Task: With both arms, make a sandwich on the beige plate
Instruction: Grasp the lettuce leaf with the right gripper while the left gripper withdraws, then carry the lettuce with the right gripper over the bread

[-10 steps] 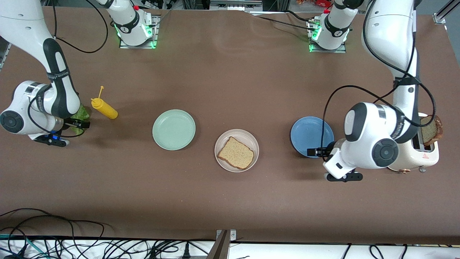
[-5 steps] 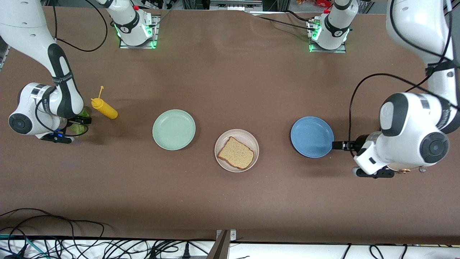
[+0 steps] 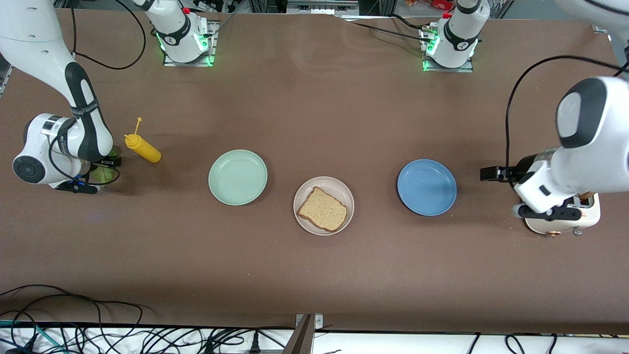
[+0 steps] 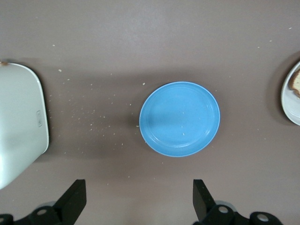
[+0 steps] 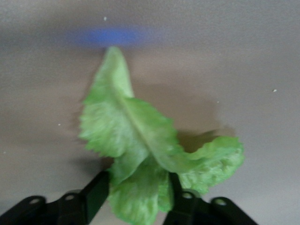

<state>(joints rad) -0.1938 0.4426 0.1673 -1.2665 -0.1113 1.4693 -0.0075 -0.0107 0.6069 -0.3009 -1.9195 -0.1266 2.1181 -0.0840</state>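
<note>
On the beige plate (image 3: pixel 340 190) in the middle of the table lies one slice of brown bread (image 3: pixel 322 209). The plate's edge (image 4: pixel 289 102) and the bread's corner (image 4: pixel 296 84) also show in the left wrist view. A ruffled green lettuce leaf (image 3: pixel 102 172) lies on the table at the right arm's end. My right gripper (image 3: pixel 106 166) is down on it. Its jaws (image 5: pixel 137 194) are closing on the leaf's stem end (image 5: pixel 136 140). My left gripper (image 3: pixel 490 173) hangs open and empty (image 4: pixel 139 201) over bare table between the blue plate and the toaster.
A yellow squeeze bottle (image 3: pixel 142 148) lies beside the lettuce. A mint-green plate (image 3: pixel 238 177) and a blue plate (image 3: pixel 426 187) (image 4: pixel 179 118) stand empty on either side of the beige plate. A cream toaster (image 3: pixel 587 217) (image 4: pixel 18 122) sits under the left arm's wrist. Crumbs dot the table.
The left arm has swung away from the blue plate's edge toward its own end of the table, and now covers the toaster. The right gripper has closed in on the lettuce.
</note>
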